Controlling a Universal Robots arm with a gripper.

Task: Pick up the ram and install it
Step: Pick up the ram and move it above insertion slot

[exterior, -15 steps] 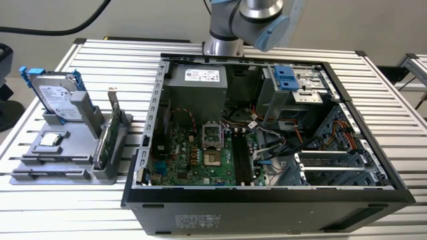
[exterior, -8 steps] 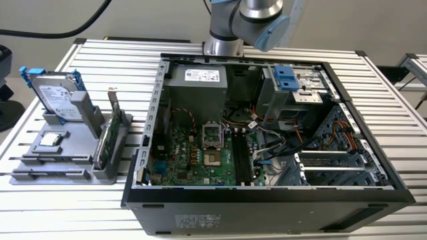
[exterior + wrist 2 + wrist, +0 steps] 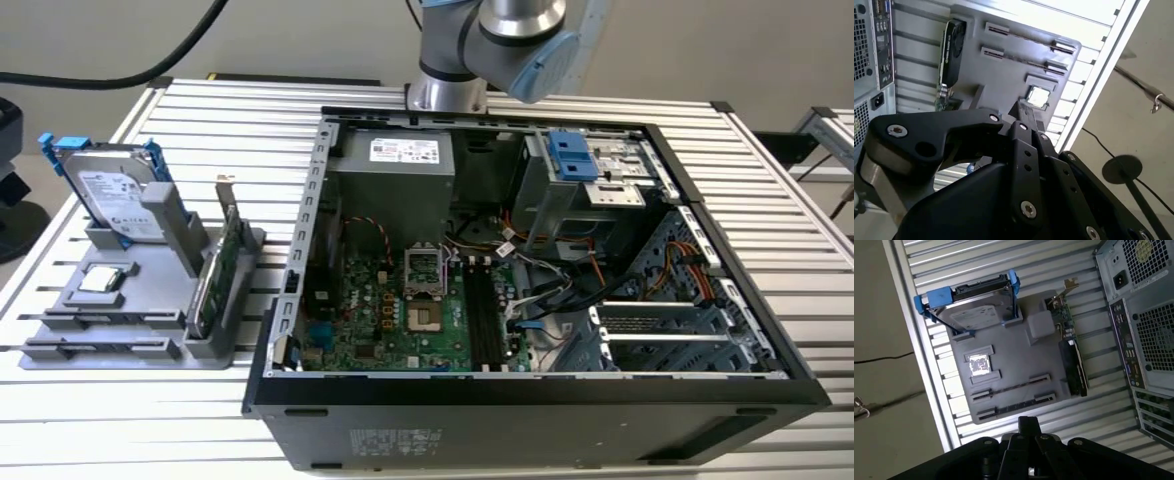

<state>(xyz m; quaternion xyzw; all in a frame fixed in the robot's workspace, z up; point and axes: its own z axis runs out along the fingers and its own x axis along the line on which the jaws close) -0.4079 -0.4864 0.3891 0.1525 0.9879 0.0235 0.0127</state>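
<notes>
The ram shows as a thin dark strip on edge (image 3: 1010, 386) (image 3: 1023, 38) in a long holder of the grey fixture (image 3: 1019, 360) (image 3: 134, 300); a second such strip (image 3: 1014, 407) lies in the holder beside it. My gripper (image 3: 1027, 423) (image 3: 1024, 114) hovers high above the fixture's ram end. Its black fingers are pressed together, shut, with nothing seen between them. In the exterior view the open computer case (image 3: 534, 395) lies on the table, and the motherboard's black slots (image 3: 487, 322) run beside the processor socket (image 3: 424, 320).
On the fixture stand a silver hard drive with blue rails (image 3: 114, 195) (image 3: 976, 302), a green card with a metal bracket (image 3: 220, 262) (image 3: 1070, 357) and a small square chip (image 3: 104, 280) (image 3: 978, 364). The table's edge (image 3: 929, 390) runs close by, and the case's back panel (image 3: 1141, 315) is beside the fixture.
</notes>
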